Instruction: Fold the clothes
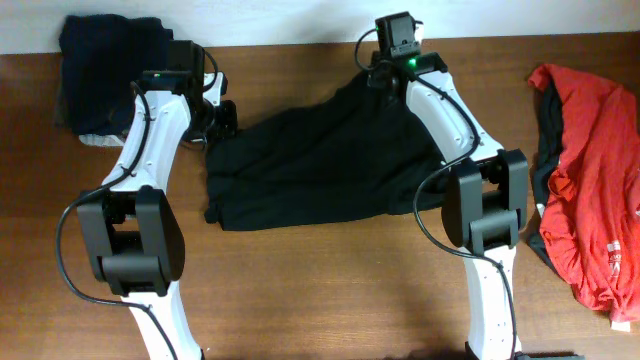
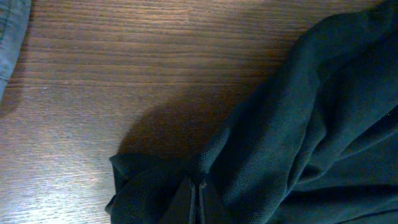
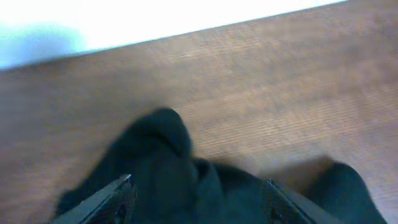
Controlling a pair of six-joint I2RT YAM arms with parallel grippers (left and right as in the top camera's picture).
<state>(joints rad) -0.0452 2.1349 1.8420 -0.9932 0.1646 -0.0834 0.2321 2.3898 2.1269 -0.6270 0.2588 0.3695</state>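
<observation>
The clothes' large black garment (image 1: 320, 165) lies crumpled across the middle of the wooden table. My left gripper (image 1: 222, 118) is at its left corner. In the left wrist view that gripper (image 2: 198, 190) is shut, pinching a bunched fold of the black fabric (image 2: 298, 124). My right gripper (image 1: 385, 78) hovers at the garment's far right corner. In the right wrist view it (image 3: 198, 190) stands open, fingertips (image 3: 123, 185) wide apart, with a hump of black cloth (image 3: 165, 143) lying loose between and beyond them.
A stack of dark navy clothes (image 1: 110, 55) sits at the far left corner, with grey fabric (image 1: 95, 135) showing beneath it. A red garment (image 1: 590, 170) lies spread at the right edge. The table's back edge (image 1: 300, 40) meets a white wall.
</observation>
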